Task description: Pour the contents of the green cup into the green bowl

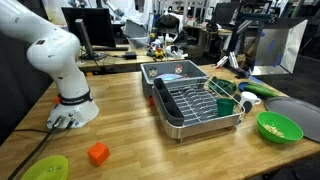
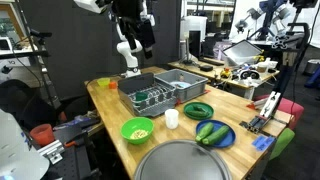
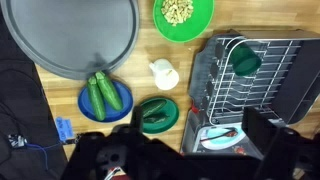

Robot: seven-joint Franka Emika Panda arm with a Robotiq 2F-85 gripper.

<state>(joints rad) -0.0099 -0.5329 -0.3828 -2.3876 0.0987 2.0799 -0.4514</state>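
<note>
The dark green cup point(image 3: 245, 60) lies tilted inside the wire dish rack point(image 3: 270, 85); in an exterior view the cup point(image 1: 227, 103) sits at the rack's right end. The lime-green bowl point(image 3: 183, 15) stands on the wooden table beside the rack and holds pale crumbs; it shows in both exterior views point(image 1: 279, 127) point(image 2: 137, 129). My gripper point(image 3: 197, 125) hangs high above the table, open and empty. In an exterior view the gripper point(image 2: 133, 35) is well above the rack.
A white cup point(image 3: 165, 73), a dark green plate point(image 3: 157, 114) and a blue plate with cucumbers point(image 3: 105, 98) stand near the rack. A large grey lid point(image 3: 85, 35) lies beside the bowl. The grey bin holds a light blue plate point(image 3: 220, 133). An orange block point(image 1: 97, 153) and a lime plate point(image 1: 45, 168) lie near the robot base.
</note>
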